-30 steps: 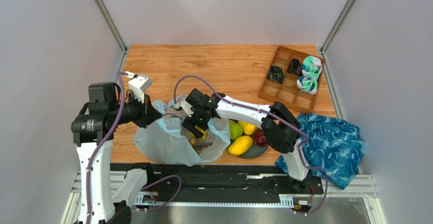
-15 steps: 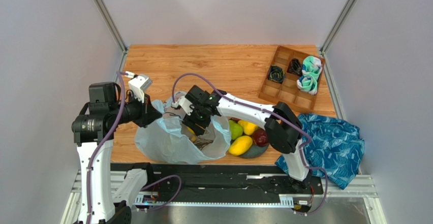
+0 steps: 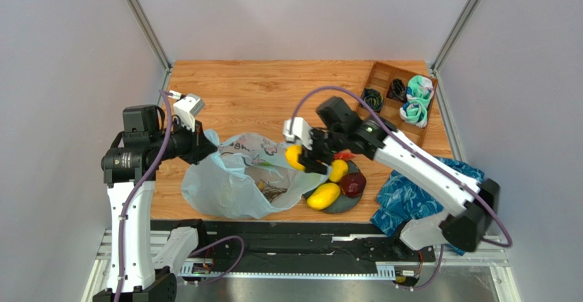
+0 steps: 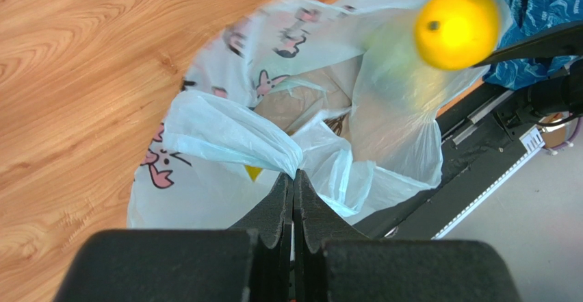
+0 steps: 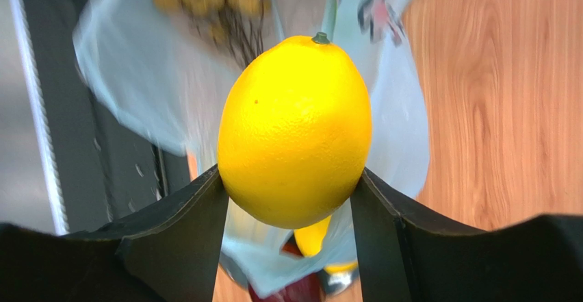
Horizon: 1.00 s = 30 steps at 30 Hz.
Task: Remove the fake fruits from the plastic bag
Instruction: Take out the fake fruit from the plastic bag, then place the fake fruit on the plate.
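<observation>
From above: wood-grain tabletop (image 3: 274, 86) boxed in by plain grey walls (image 3: 61, 55). Near its front edge, the plastic bag (image 3: 226, 185), mouth up, rim pinched in the left gripper (image 3: 209, 148). At the bag's right edge, the right gripper (image 3: 298, 159) clamped on a lemon (image 3: 293, 156), beside a dark plate (image 3: 340, 207) with mango (image 3: 323, 195) and apple (image 3: 353, 185). Far right: divided wooden tray (image 3: 383, 125) of rolled socks (image 3: 416, 100); nearer, a blue patterned cloth (image 3: 438, 185).

From the left wrist: jaws together on a gathered fold of bag.

From the right wrist: lemon squeezed between both black fingers (image 5: 185, 233), bag blurred beneath.
</observation>
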Tool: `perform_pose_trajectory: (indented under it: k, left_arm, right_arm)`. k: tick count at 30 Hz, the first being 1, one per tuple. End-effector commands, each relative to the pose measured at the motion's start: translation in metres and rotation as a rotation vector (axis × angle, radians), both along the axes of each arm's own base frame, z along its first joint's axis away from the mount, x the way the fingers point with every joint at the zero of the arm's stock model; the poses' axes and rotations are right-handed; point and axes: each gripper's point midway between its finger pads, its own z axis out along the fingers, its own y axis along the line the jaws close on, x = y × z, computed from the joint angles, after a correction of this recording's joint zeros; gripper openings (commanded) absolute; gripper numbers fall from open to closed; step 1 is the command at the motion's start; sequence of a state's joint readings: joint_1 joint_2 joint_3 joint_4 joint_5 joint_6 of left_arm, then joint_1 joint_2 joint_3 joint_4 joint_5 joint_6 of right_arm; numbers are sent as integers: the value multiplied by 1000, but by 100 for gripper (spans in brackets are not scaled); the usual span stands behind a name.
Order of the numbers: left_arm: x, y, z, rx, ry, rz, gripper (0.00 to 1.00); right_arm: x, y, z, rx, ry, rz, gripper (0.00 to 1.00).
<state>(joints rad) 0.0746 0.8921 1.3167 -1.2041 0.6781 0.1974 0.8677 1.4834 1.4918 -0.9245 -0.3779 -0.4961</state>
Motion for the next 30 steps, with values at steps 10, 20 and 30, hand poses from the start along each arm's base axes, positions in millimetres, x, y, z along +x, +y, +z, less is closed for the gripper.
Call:
perform_pose_trajectory:
  k: [10, 20, 30]
  left_arm:
    - [23, -5, 12, -61, -21, -4, 0]
    - [23, -3, 20, -51, -35, 16, 0]
    - [18, 1, 19, -32, -42, 37, 0]
  right_arm:
    - [-64, -141, -81, -259, -325, 400, 44]
    - [-59, -143, -117, -292, -412, 501, 47]
    - [-55, -137, -141, -326, -464, 576, 55]
